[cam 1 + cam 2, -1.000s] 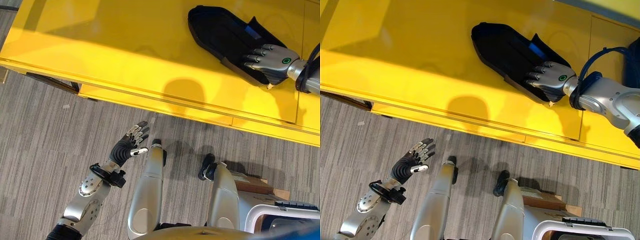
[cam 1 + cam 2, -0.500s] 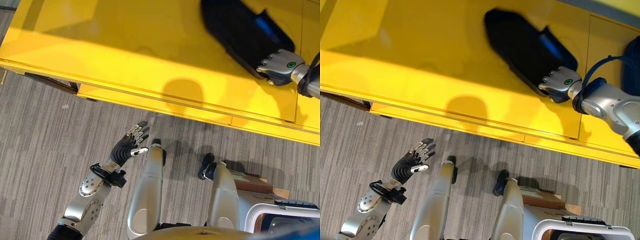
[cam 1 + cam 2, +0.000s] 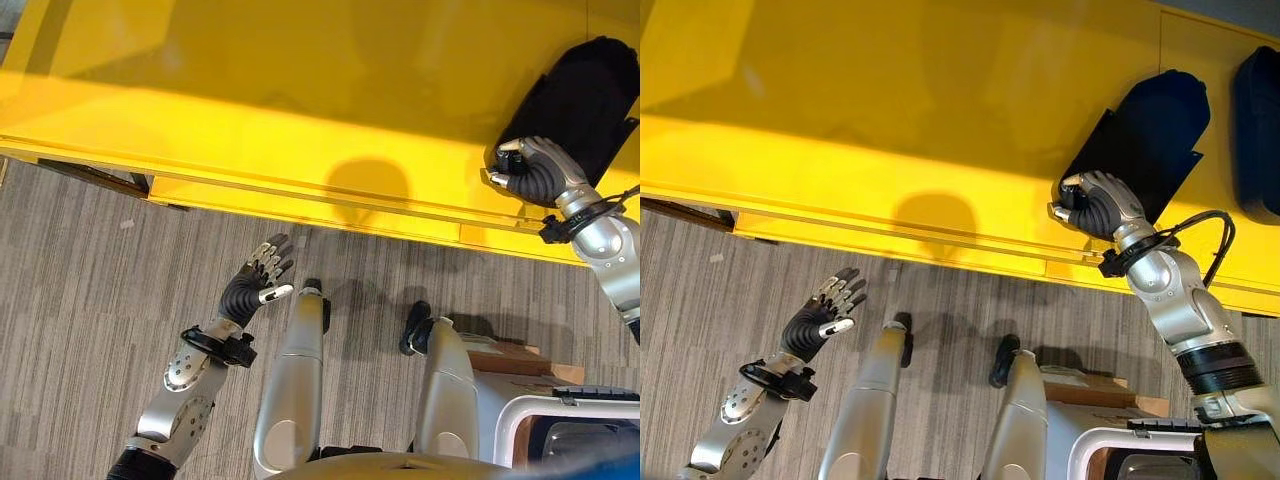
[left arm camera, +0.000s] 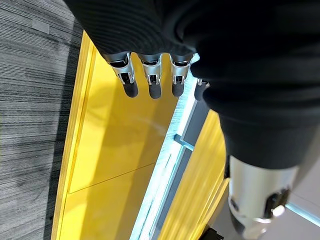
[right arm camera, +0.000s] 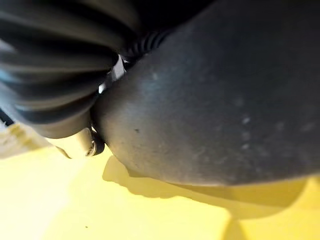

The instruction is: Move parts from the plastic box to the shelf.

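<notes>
The robot's left hand (image 3: 256, 285) hangs idle over the grey striped floor (image 3: 70, 290) at the near left, fingers straight and spread, holding nothing. On the right, the right hand (image 3: 1095, 205) curls its fingers around the near edge of a flat black moulded part (image 3: 1150, 135) lying on the glossy yellow shelf (image 3: 860, 110), apparently to position it there.

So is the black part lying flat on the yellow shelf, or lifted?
Lifted at the near end. The right hand grips the black part, and the right wrist view shows a shadow between its underside and the yellow shelf.
</notes>
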Robot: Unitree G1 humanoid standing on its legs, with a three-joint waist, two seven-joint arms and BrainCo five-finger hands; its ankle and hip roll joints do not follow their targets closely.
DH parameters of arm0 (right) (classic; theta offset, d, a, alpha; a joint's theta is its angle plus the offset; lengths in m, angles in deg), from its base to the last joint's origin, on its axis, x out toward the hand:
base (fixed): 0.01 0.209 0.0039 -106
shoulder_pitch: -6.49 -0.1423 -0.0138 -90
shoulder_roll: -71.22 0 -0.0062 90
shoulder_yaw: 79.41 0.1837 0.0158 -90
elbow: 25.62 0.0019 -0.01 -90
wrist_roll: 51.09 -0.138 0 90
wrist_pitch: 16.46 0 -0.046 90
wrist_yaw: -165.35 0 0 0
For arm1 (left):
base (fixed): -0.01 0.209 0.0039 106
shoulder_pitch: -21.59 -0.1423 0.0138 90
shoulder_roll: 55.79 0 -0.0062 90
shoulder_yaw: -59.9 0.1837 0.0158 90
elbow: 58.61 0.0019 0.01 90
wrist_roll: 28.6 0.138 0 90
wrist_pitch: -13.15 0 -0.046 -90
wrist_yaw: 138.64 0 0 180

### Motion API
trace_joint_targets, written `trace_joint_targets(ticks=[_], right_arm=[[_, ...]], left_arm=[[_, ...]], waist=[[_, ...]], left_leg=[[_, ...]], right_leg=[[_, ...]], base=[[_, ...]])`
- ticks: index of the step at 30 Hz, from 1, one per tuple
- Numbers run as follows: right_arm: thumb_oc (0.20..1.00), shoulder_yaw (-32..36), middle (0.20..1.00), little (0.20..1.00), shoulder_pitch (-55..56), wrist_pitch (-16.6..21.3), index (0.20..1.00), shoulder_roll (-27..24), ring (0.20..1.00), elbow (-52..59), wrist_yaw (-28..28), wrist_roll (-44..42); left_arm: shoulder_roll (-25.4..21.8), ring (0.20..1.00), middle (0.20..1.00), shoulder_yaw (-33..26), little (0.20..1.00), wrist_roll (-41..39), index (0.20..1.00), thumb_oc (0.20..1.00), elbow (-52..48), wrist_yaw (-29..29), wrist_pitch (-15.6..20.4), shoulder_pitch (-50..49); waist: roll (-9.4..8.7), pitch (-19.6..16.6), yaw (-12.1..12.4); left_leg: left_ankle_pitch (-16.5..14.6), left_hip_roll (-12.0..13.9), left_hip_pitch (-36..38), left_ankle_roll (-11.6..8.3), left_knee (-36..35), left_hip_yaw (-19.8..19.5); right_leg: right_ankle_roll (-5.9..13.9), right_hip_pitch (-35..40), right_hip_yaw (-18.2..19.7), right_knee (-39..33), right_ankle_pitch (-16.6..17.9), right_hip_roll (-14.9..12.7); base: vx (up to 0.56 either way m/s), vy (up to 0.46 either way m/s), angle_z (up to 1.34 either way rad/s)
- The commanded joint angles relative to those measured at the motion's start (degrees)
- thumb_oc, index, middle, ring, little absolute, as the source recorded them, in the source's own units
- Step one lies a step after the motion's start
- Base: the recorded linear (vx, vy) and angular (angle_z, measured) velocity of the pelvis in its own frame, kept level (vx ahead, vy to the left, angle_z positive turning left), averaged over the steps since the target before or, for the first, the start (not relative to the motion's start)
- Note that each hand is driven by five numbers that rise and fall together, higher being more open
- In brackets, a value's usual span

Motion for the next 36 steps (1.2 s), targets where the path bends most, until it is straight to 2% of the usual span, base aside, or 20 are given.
trace_joint_targets(ticks=[1,5,14,26,36], right_arm=[[0.200,-1.7,0.200,0.200,-4.4,0.8,0.200,-2.5,0.200,-3.3,-0.4,-0.4],[0.200,-2.5,0.200,0.200,-9.0,0.6,0.200,-3.9,0.200,-5.0,-2.1,0.2],[0.200,-9.2,0.200,0.200,-17.8,0.9,0.200,-7.6,0.200,-6.9,-2.2,5.2],[0.200,-15.1,0.200,0.200,-23.6,1.2,0.200,-9.9,0.200,-10.4,-2.0,9.2],[0.200,-19.6,0.200,0.200,-25.8,2.2,0.200,-11.6,0.200,-8.8,-0.5,11.9]], left_arm=[[-1.7,1.000,1.000,0.7,1.000,0.0,1.000,1.000,-4.4,0.5,2.7,-1.4],[-2.3,1.000,1.000,0.9,1.000,-0.1,1.000,1.000,-4.6,0.8,2.7,-1.6],[-2.8,1.000,1.000,0.6,1.000,0.2,1.000,1.000,-4.2,1.4,2.6,-1.8],[-3.0,1.000,1.000,1.0,1.000,0.6,1.000,1.000,-3.8,1.5,2.6,-1.7],[-3.3,1.000,1.000,1.3,1.000,0.8,1.000,1.000,-3.8,1.5,2.6,-1.7]], waist=[[0.95,-2.1,1.5],[0.75,-2.5,1.9],[0.61,-3.0,2.5],[0.58,-3.2,2.9],[0.51,-3.1,2.9]], left_leg=[[3.5,2.4,-1.0,-2.19,-2.8,-2.7],[3.6,2.4,-0.9,-2.19,-3.1,-2.7],[3.7,2.3,-0.8,-2.23,-3.4,-2.7],[3.6,2.2,-0.8,-2.22,-3.3,-2.6],[3.7,2.4,-0.8,-2.24,-3.4,-2.6]], right_leg=[[0.85,-1.4,3.2,6.7,0.1,0.3],[0.94,-1.2,3.1,6.3,0.4,0.3],[1.15,-0.9,3.0,6.0,0.5,0.2],[1.29,-1.1,3.1,6.1,0.6,0.1],[1.32,-1.3,3.1,6.3,0.6,0.1]], base=[[0.00,0.000,0.00],[0.00,0.000,0.00],[0.00,0.000,0.01],[0.00,0.000,0.00],[0.00,0.000,0.00]])
